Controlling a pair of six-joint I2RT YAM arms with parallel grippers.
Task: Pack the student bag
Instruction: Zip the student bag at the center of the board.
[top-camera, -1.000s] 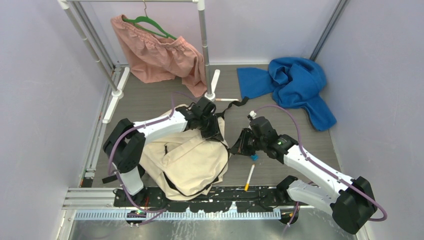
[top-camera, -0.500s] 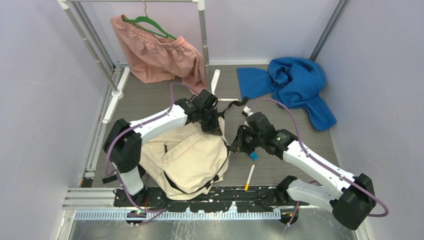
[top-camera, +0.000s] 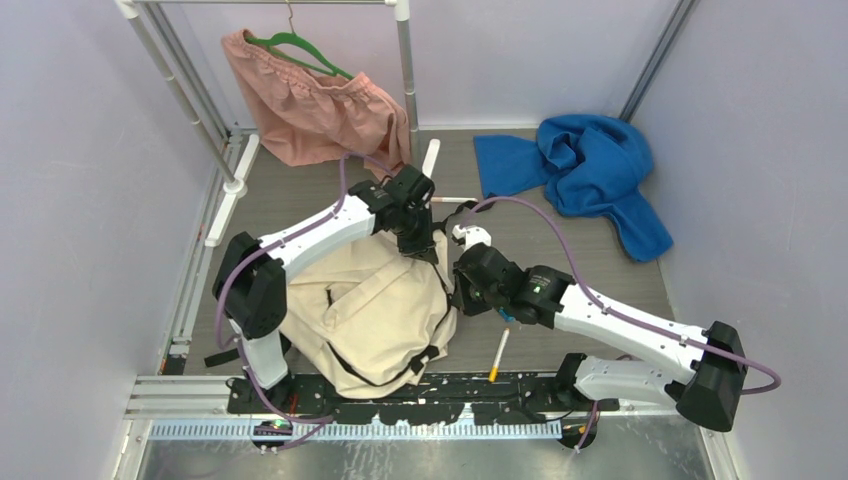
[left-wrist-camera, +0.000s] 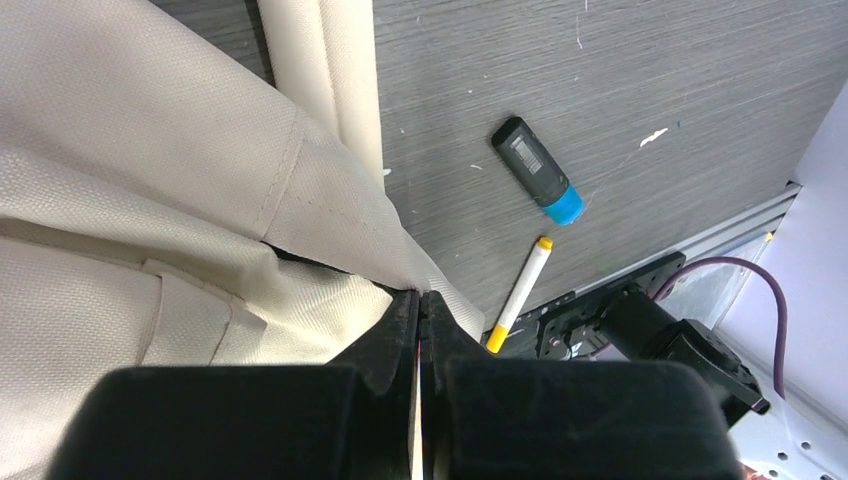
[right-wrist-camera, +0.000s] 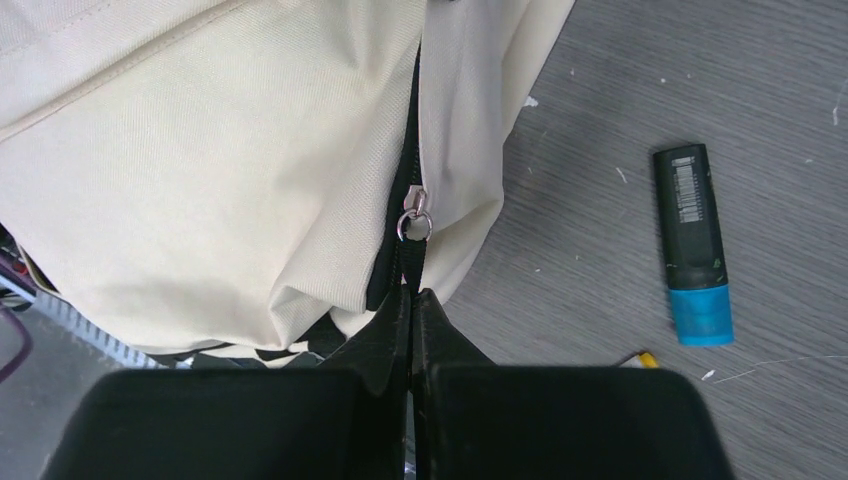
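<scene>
The cream student bag (top-camera: 370, 310) lies at the near left of the table, between the two arms. At the bag's far right corner my left gripper (top-camera: 425, 245) is shut on a fold of its fabric edge (left-wrist-camera: 400, 270), and cream cloth shows between the jaws (left-wrist-camera: 420, 295). My right gripper (top-camera: 462, 285) sits at the bag's right side. It is shut on the black pull strap (right-wrist-camera: 408, 270) hanging from the metal zipper slider (right-wrist-camera: 413, 215). Its fingertips meet at the strap (right-wrist-camera: 411, 293). The black zipper line (right-wrist-camera: 408, 130) runs up from the slider.
A black marker with a blue cap (top-camera: 508, 314) and a white pen with a yellow end (top-camera: 498, 355) lie right of the bag. A blue fleece cloth (top-camera: 590, 175) is at the back right. A pink garment (top-camera: 315, 105) hangs on the rack (top-camera: 408, 90).
The left gripper has shut on the bag's edge and drawn it toward the back. The right arm has turned its gripper nearly in place, still shut on the zipper pull.
</scene>
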